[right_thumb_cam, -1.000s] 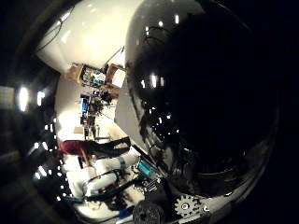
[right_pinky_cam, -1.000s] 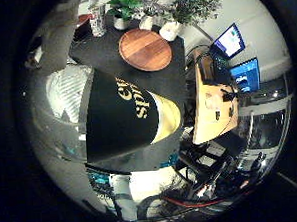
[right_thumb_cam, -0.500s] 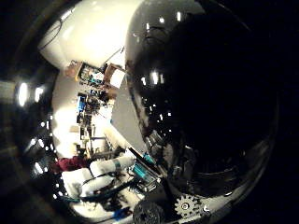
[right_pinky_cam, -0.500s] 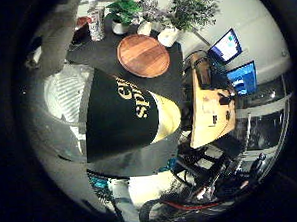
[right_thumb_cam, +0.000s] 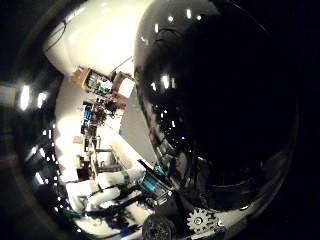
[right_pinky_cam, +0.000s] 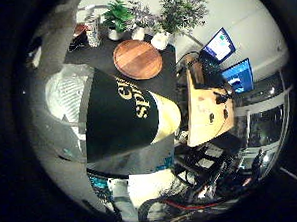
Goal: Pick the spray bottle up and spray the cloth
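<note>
**A:** Status check. The spray bottle (right_pinky_cam: 124,117) sits right against the palm. Its dark body with a pale band fills the middle of the little-finger view and blacks out the right half of the thumb view. You're well above the black table (right_pinky_cam: 159,83), so I'd judge the pick-up done.

**B:** Grip state?

**A:** Can't tell. Only the hand (right_thumb_cam: 200,220) body shows at the edge of the thumb view, and the bottle fills the right half. The bottle being close and off the table suggests you have it, but that's a guess.

**B:** Cloth?

**A:** The pale striped cloth (right_pinky_cam: 70,92) lies on the table, partly behind the bottle. A round wooden board (right_pinky_cam: 137,59) is beside it and potted plants (right_pinky_cam: 181,11) stand at the far edge.

**B:** What's left?

**A:** You still need to aim the nozzle at the cloth and pull the trigger. I can see neither nozzle nor trigger, and no spray.
</note>
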Robot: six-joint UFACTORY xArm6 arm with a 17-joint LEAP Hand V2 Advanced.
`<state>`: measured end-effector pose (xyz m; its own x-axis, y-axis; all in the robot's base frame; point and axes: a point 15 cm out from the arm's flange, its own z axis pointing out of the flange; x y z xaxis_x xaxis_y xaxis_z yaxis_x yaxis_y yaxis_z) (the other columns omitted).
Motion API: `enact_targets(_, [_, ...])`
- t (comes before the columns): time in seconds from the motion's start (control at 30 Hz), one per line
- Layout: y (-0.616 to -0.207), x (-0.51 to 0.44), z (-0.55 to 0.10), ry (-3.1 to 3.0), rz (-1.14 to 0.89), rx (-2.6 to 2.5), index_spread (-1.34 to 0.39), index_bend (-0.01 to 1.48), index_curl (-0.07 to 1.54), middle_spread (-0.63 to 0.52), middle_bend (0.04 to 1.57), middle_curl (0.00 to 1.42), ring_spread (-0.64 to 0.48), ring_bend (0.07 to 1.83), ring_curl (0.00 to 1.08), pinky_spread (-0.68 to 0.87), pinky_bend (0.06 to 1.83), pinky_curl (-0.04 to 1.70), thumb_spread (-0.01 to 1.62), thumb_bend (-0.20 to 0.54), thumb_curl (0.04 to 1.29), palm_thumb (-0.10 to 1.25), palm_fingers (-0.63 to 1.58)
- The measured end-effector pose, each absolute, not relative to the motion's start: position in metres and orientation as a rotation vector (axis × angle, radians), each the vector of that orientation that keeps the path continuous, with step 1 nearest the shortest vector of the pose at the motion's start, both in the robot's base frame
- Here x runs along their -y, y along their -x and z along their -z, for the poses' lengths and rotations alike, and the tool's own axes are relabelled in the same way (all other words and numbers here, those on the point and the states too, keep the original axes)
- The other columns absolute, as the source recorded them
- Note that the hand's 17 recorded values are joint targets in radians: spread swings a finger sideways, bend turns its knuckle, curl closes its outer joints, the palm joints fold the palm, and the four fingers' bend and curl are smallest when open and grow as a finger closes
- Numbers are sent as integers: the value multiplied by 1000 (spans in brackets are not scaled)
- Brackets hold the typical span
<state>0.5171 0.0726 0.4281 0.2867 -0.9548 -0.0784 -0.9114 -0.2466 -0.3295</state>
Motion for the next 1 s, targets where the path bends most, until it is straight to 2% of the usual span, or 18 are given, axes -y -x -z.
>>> enact_targets(0.13, [-526,-79,-401,2275,142,-1714,-264,1088,830,-153,1306,760,-222,1369,717,-277,1037,1203,1196,-14,505,836,1108])
enact_targets(0.33, [-529,-89,-404,2267,150,-1684,-263,1089,830,-153,1306,760,-223,1367,719,-273,1031,1215,1194,-14,509,835,1109])
enact_targets(0.5, [-520,-116,-430,2245,151,-1601,-263,1088,830,-153,1306,760,-216,1370,725,-272,1027,1220,1202,-17,504,809,1109])
enact_targets(0.7, [-508,-165,-461,2136,48,-1499,-263,1090,830,-153,1307,760,-214,1366,730,-274,1036,1230,1205,-14,505,804,1107])
enact_targets(1.0, [-508,-238,-524,1912,-24,-1301,-265,1094,835,-152,1308,760,-218,1355,743,-277,1040,1241,1197,-13,510,832,1108])
